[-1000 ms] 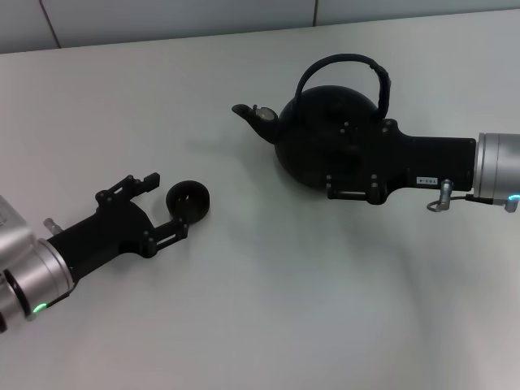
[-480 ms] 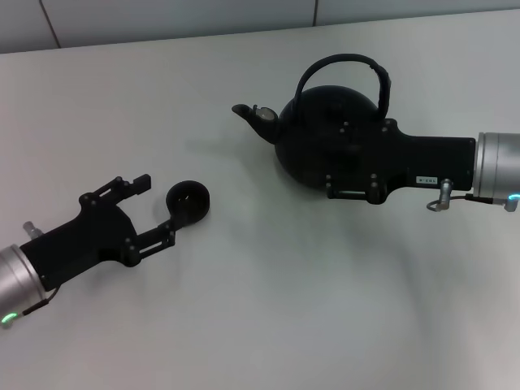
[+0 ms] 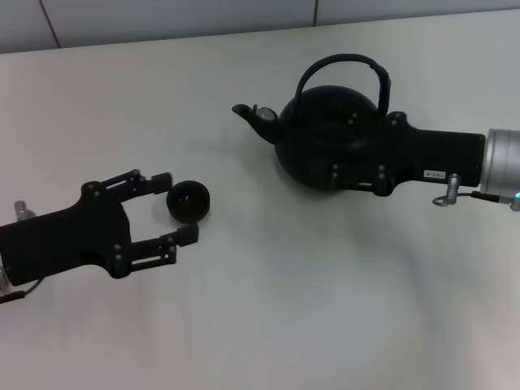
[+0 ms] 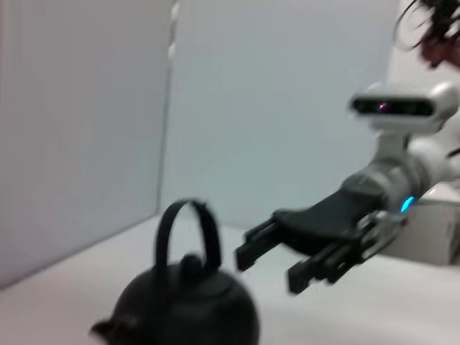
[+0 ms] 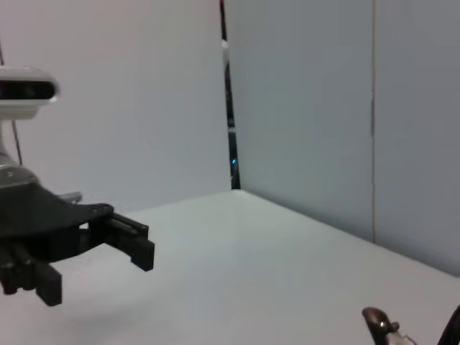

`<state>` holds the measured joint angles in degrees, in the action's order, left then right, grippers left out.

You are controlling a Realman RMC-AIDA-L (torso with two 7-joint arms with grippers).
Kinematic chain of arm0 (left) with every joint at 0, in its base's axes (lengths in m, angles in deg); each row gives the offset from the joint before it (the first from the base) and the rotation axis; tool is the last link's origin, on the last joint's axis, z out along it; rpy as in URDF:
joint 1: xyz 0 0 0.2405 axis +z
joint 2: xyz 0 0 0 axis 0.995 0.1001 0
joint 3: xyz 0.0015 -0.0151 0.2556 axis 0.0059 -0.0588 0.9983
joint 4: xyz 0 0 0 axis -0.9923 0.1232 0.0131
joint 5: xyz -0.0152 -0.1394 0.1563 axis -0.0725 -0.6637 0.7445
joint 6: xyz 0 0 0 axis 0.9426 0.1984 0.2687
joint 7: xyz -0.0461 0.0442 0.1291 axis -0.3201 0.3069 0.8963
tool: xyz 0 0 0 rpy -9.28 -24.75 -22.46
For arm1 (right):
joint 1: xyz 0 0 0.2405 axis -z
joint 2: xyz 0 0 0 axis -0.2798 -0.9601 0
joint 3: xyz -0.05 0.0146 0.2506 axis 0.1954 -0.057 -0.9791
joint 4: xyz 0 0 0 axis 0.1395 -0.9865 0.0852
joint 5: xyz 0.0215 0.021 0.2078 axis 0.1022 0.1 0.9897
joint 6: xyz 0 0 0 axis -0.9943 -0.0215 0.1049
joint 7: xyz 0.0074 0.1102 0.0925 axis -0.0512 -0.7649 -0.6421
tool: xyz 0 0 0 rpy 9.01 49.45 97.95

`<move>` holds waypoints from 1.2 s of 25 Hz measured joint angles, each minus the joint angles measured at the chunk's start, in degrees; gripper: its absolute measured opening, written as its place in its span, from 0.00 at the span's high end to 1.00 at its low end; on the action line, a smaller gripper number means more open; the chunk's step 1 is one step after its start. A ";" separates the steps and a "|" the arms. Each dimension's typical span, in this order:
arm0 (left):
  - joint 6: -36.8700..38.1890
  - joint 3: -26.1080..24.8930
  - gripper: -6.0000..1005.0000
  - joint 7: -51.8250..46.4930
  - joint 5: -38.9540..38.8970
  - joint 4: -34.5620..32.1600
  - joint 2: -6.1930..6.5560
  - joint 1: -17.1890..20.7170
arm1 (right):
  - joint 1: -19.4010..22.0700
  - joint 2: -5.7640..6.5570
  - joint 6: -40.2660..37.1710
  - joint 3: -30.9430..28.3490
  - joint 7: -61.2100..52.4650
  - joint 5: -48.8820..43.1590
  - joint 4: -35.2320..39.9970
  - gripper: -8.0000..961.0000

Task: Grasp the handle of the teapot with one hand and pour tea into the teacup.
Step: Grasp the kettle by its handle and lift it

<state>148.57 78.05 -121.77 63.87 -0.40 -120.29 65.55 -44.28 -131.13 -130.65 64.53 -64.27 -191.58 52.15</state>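
Head view: left gripper [image 3: 180,208] fingers wide beside teacup [image 3: 188,201]; right gripper [image 3: 357,146] fingers part open beside teapot [image 3: 325,134].

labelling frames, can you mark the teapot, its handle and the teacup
teapot [image 3: 317,166], head view, on its round body.
handle [image 3: 337,61], head view, on the top of the hoop.
teacup [image 3: 188,201], head view, on the cup's rim.
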 joint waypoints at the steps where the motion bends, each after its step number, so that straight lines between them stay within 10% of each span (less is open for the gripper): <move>1: 0.00 0.00 0.20 0.00 0.00 0.00 0.00 0.00 | 0.00 0.00 0.00 0.00 0.00 0.00 0.00 0.31; 30: 2.61 -1.14 0.20 1.10 0.04 0.40 -1.14 -0.56 | 7.51 -0.41 11.20 0.01 12.19 20.69 -4.63 0.32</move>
<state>151.17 76.91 -120.67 63.90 0.00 -121.43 64.99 -36.77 -131.54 -119.45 64.54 -52.08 -170.88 47.52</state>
